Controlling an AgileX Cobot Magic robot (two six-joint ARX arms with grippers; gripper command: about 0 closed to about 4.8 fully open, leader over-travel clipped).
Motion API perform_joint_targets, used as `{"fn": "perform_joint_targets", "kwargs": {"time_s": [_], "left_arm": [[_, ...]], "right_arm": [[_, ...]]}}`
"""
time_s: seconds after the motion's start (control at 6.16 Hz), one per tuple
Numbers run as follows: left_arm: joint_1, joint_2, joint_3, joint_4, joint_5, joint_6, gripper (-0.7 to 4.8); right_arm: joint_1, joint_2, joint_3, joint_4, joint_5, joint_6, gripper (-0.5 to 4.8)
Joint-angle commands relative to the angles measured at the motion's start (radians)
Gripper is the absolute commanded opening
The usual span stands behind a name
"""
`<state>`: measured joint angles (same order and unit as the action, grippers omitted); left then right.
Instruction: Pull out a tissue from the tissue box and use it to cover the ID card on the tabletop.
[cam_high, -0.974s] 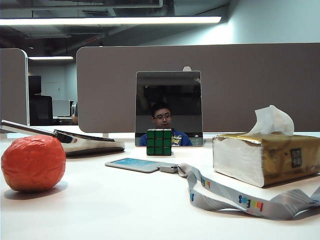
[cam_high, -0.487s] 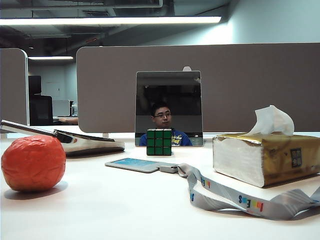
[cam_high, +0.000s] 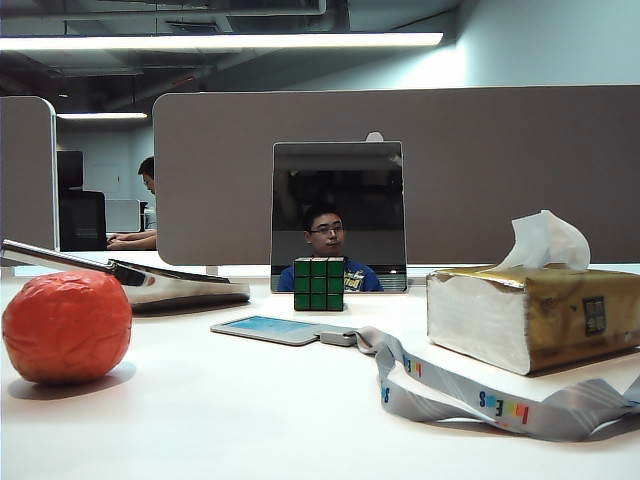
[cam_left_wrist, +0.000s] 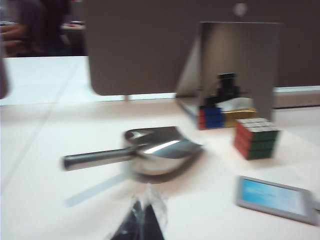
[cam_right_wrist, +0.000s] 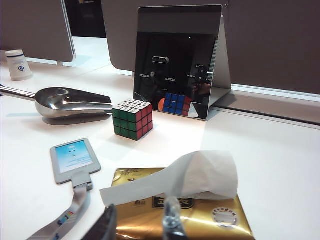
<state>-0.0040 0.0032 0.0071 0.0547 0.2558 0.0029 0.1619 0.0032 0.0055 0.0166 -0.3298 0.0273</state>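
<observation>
- While no arm shows in the exterior view, the tabletop (cam_high: 250, 420) carries everything the task needs, so I judge this is the very first step: reaching for the tissue, with nothing pulled out yet.
- Standing on the right side, the tissue box (cam_high: 535, 315) has its gold top facing up; in the right wrist view it lies just under the right gripper (cam_right_wrist: 137, 222).
- On the far side of the table stands a dark mirror (cam_high: 338, 215), with a green cube (cam_high: 318, 284) just in front of it.
- A white tissue (cam_high: 545, 240) sticks up from the slot of the box, still fully caught in it.
- Near the middle of the table, left of the box and apart from it, the ID card (cam_high: 268, 328) lies flat and uncovered, with its grey lanyard (cam_high: 470, 405) running to the right.
- Fingers of the right gripper stand a little apart with nothing between them; next they must close on the loose tissue flap.
- Only dark blurred tips of the left gripper (cam_left_wrist: 140, 225) are seen, near a metal scoop (cam_left_wrist: 150, 152); I cannot tell their opening.
</observation>
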Motion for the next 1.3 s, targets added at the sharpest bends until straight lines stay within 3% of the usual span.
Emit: {"fn": "perform_joint_targets", "kwargs": {"time_s": [0.16,0.32,0.81,1.14,1.3], "left_arm": [[-0.001,0.001,0.004,-0.007,0.431,-0.003,-0.06],[-0.001,0.001,0.004,-0.05,0.561,-0.004,-0.05],[-0.002,0.001,0.004,-0.056,0.578,-0.019,-0.05],[-0.002,0.001,0.004,-0.037,0.577,-0.023,-0.06],[-0.002,0.001,0.004,-0.024,0.576,-0.041,-0.06]], "right_arm": [[0.007,0.0,-0.001,0.013,0.043,-0.048,1.74],[0.008,0.0,-0.001,0.013,0.082,-0.087,2.07],[0.012,0.085,-0.001,0.029,0.107,-0.088,2.45],[0.012,0.306,-0.001,0.26,0.107,-0.11,2.54],[0.025,0.825,0.124,0.607,0.058,-0.11,3.0]]}}
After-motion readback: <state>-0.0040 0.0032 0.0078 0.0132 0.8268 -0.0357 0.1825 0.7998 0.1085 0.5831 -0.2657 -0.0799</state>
